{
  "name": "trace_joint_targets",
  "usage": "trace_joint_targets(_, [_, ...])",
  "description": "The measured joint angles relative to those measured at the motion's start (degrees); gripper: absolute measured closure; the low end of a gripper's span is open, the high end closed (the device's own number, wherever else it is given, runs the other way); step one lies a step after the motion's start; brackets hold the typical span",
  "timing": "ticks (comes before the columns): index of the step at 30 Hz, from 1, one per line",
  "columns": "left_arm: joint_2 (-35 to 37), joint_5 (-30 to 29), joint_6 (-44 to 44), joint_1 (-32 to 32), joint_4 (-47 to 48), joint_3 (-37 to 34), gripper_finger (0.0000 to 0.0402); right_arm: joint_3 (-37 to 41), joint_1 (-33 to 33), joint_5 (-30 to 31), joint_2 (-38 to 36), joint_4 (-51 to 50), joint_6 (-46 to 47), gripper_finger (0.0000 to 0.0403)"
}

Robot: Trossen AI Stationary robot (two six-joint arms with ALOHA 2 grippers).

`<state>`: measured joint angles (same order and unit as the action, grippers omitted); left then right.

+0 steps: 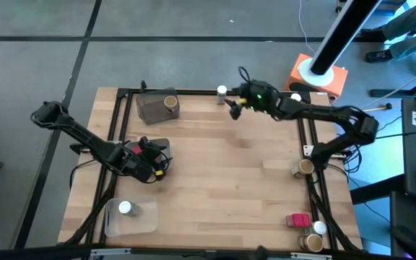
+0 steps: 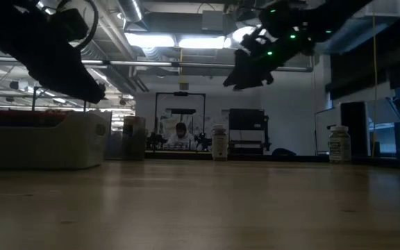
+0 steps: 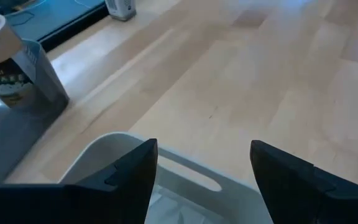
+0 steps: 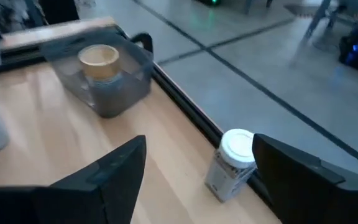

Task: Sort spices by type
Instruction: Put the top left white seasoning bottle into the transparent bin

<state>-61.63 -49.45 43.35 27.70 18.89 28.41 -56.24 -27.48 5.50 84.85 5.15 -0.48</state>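
My left gripper (image 1: 156, 160) (image 3: 204, 168) hangs open over the rim of a pale tray (image 3: 166, 171) at the table's left; a pink-red packet (image 1: 131, 150) shows beside that arm. My right gripper (image 1: 233, 110) (image 4: 197, 174) is open in the air near the far edge, touching nothing. A white-capped jar (image 4: 232, 163) (image 1: 222, 92) stands upright on the table's far edge beyond it. A tan-topped jar (image 1: 170, 102) (image 4: 99, 62) sits in a grey tray (image 1: 154, 108). Another white-capped jar (image 1: 125, 208) stands in a clear tray (image 1: 132, 220) at the near left.
At the table's right edge stand a tan-topped jar (image 1: 303, 167), a pink-red packet (image 1: 298, 219), a white-capped jar (image 1: 319, 228) and another tan-topped jar (image 1: 313, 242). The middle of the wooden table (image 1: 230, 180) is bare. A black frame runs along the edges.
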Motion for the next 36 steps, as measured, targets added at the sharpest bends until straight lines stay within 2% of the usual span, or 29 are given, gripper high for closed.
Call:
trace_joint_targets(9, [0.0,-0.1,-1.6,0.0,-0.1,0.0,0.016,-23.1,-4.0,0.9,15.4,-17.5,1.7,0.0083])
trace_joint_targets(14, [0.0,-0.1,-1.6,0.1,0.0,0.0,0.016,-31.3,-6.3,3.1,22.9,-23.0,2.4,0.0073])
trace_joint_targets(20, [0.0,-0.1,-1.6,0.1,0.0,0.0,0.016,-32.8,-8.3,2.9,26.2,-24.8,3.9,0.0072])
trace_joint_targets(36, [0.0,-0.1,-3.3,0.0,-0.1,0.0,0.016,-32.8,-8.2,2.5,31.4,-26.0,4.4,0.0072])
